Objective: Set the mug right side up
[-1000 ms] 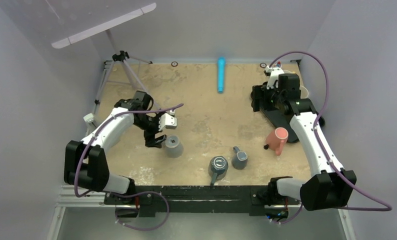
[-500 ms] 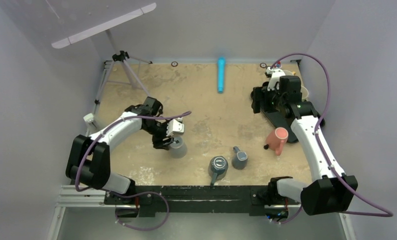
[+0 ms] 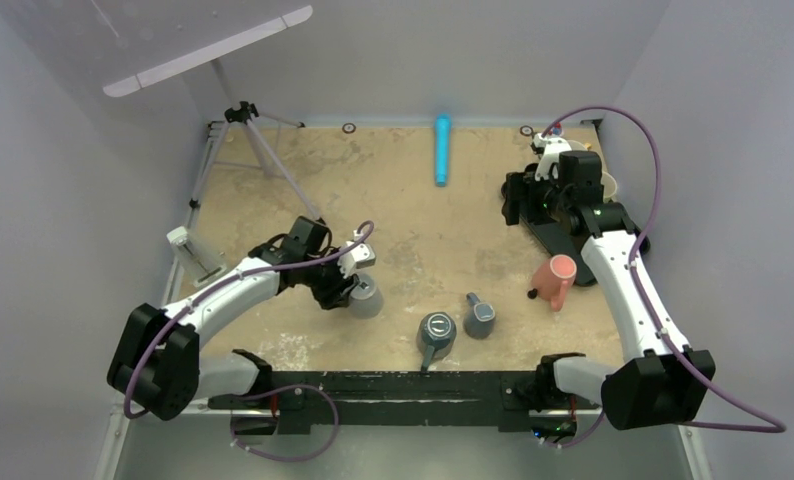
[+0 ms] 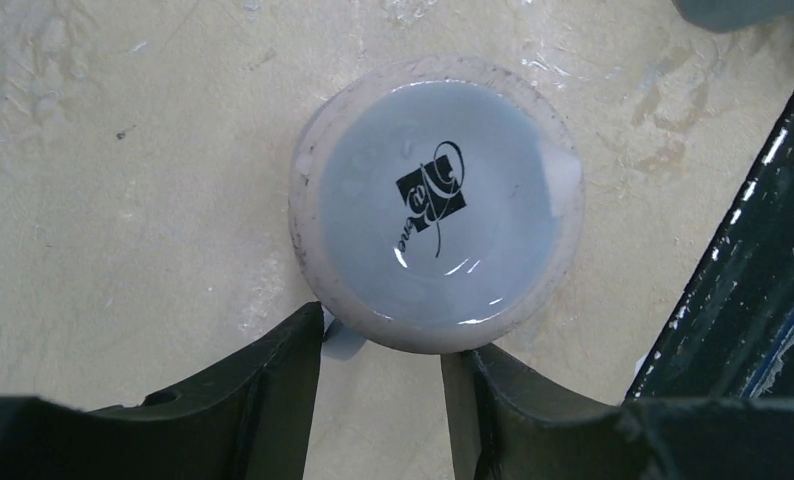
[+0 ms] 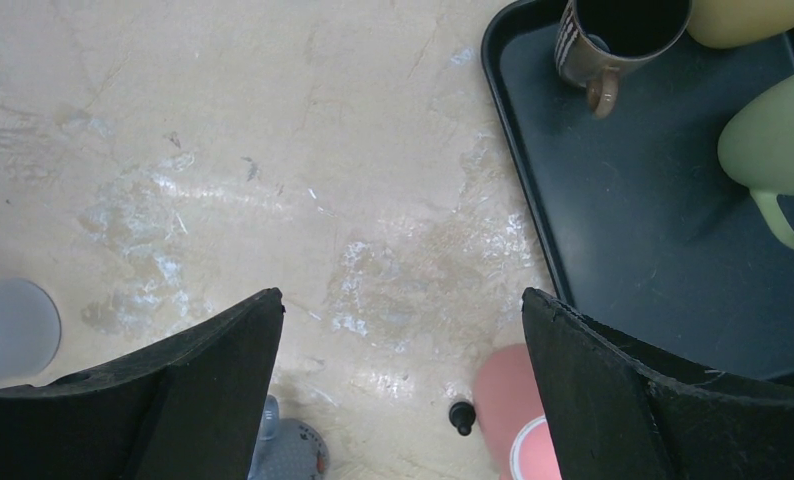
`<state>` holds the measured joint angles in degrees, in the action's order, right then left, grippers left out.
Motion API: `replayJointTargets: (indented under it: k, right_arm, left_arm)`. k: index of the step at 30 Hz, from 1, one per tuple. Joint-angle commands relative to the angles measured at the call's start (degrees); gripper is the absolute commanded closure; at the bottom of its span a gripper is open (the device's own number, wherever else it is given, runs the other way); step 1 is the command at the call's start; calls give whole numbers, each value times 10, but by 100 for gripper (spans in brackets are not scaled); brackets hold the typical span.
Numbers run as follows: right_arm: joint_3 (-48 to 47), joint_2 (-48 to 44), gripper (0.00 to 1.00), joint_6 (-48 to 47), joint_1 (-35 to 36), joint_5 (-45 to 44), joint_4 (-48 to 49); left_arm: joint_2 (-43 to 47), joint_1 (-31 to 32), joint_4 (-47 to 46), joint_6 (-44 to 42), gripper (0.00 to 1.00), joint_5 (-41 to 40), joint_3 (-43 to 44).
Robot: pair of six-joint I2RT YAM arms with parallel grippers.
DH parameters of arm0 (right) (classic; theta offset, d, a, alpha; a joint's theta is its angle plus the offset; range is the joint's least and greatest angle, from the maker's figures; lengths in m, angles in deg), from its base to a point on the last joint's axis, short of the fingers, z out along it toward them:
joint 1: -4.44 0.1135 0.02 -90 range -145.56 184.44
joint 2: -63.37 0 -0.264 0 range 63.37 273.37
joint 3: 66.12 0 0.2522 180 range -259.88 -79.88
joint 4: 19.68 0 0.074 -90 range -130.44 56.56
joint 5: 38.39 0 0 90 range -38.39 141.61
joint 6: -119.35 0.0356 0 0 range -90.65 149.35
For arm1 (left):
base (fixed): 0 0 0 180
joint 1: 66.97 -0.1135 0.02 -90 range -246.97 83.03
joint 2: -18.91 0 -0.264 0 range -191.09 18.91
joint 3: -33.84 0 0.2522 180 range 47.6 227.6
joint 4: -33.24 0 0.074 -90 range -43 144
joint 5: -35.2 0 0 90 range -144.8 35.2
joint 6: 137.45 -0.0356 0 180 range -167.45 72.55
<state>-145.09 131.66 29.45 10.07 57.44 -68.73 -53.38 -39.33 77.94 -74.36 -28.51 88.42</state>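
Mug [image 4: 438, 205] stands upside down on the bench [image 4: 123, 200], left of centre, just beyond the left hand [image 4: 383, 342]. Long axis vertical, base up, mouth down. Pale grey, glossy, black logo on the base, off-white ring round it. Left hand's fingers are parted at the mug's near side, a small grey piece showing in the gap, nothing clamped. Farther right, right hand [image 5: 403, 300] gapes wide above bench beside a dark tray [image 5: 613, 220].
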Motion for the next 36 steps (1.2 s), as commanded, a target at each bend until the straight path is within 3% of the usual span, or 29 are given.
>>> replayJointTargets:
  k: [1,7,16,19,20,21,30,32,36]
  right_arm:
    - [-8,0,9,13,2,16,17]
    - [-2,-16,8,13,2,17,17]
    - [-2,-25,8,19,2,14,12]
    - [1,-32,8,16,2,7,7]
    - [2,-33,9,16,2,7,6]
    - [3,-33,9,17,2,7,5]
    - [-2,-48,8,73,8,71,37]
    - [5,-58,8,112,21,110,72]
    - [47,-84,8,218,82,230,230]
  left_arm:
    - [13,3,-34,48,50,-22,1]
    - [-5,2,-3,-80,54,-72,-26]
    - [-52,3,-30,-43,54,29,4]
    - [-67,2,-28,-34,74,30,11]
    - [-71,3,-25,-30,90,29,15]
    - [-71,2,-25,-24,99,28,20]
    - [-52,-17,16,74,100,67,111]
    - [-48,-28,28,97,100,77,147]
    - [-38,-33,61,151,100,102,257]
